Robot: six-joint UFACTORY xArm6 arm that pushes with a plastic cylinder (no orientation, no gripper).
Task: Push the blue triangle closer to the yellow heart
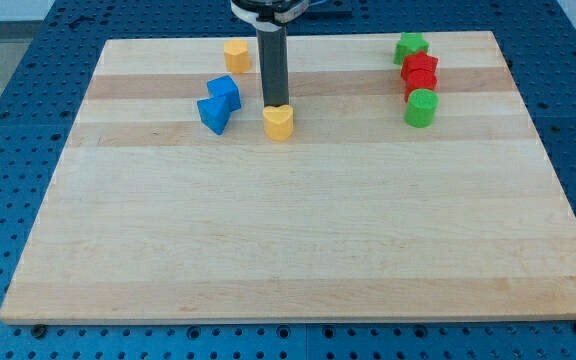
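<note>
The yellow heart (pixel 279 122) lies on the wooden board (pixel 298 230) left of centre, near the view's top. The blue triangle (pixel 212 115) lies to the heart's left, about a block's width away. A second blue block (pixel 225 91) touches the triangle on its upper right side. My tip (pixel 273 106) stands right at the heart's top edge, apparently touching it. The tip is to the right of both blue blocks and apart from them.
A yellow block (pixel 236 55) sits near the board's top edge, left of the rod. At the top right stand a green star (pixel 411 46), a red star (pixel 420 67), another red block (pixel 420 86) and a green cylinder (pixel 421 108) in a column.
</note>
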